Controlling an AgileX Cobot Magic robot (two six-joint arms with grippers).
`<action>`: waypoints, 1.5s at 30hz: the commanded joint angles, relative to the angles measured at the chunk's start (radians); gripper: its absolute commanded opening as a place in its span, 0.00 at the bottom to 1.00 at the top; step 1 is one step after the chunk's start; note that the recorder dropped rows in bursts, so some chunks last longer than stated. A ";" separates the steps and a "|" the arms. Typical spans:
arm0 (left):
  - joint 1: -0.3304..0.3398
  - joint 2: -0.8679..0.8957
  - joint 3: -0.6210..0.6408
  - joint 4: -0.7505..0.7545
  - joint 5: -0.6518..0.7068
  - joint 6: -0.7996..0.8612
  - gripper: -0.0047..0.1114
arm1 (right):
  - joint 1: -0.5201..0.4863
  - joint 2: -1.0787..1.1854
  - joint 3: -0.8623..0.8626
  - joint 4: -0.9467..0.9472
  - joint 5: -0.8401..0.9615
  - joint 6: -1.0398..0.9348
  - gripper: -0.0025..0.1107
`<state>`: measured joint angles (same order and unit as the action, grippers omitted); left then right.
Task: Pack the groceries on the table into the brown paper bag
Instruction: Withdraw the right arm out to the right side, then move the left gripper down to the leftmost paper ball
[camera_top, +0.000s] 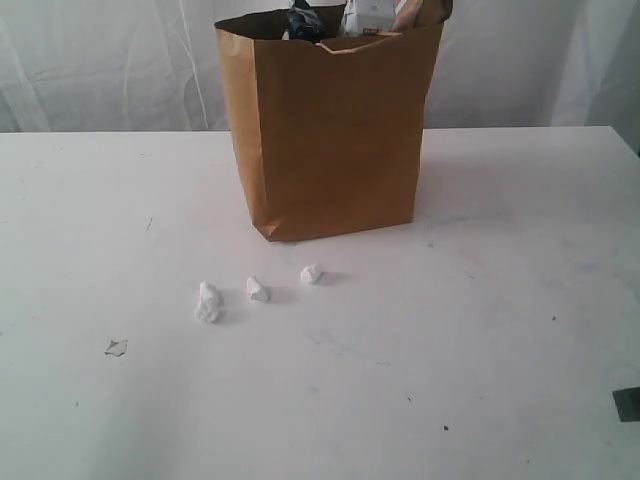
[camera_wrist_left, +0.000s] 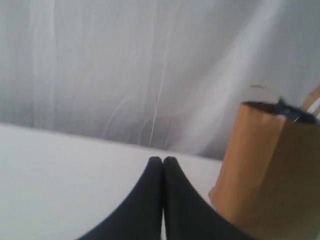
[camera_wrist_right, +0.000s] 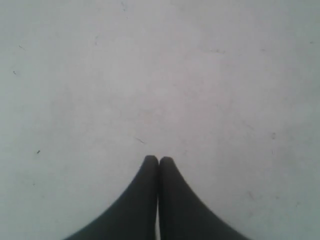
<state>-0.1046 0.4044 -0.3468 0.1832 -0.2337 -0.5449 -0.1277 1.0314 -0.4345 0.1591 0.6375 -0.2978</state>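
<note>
Paper bag (camera_top: 330, 140) stood upright on table (camera_top: 500, 300), near middle, toward far edge. Groceries (camera_top: 365, 15) packed inside bag, tops seen above rim. Three lumps (camera_top: 257, 289) laid in slanting row on table before bag, apart from it. Scrap (camera_top: 116, 347) placed farther left, nearer camera. Curtain (camera_top: 100, 60) hung behind table.

Brown paper bag (camera_top: 330, 140) blocks table (camera_top: 500, 350) centre-back; three white scraps (camera_top: 258, 289) before it; sides open.
</note>
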 joint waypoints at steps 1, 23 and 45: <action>-0.003 0.460 -0.207 0.040 0.324 0.044 0.04 | -0.001 0.000 -0.008 0.022 -0.010 0.007 0.02; -0.288 1.198 -0.671 -1.011 0.614 1.512 0.30 | -0.001 0.000 -0.008 0.061 0.006 0.007 0.02; -0.302 1.438 -0.702 -0.903 0.437 1.005 0.55 | -0.001 0.000 -0.008 0.073 0.006 0.007 0.02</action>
<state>-0.4042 1.8366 -1.0439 -0.7295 0.1777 0.4807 -0.1277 1.0314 -0.4366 0.2271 0.6431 -0.2944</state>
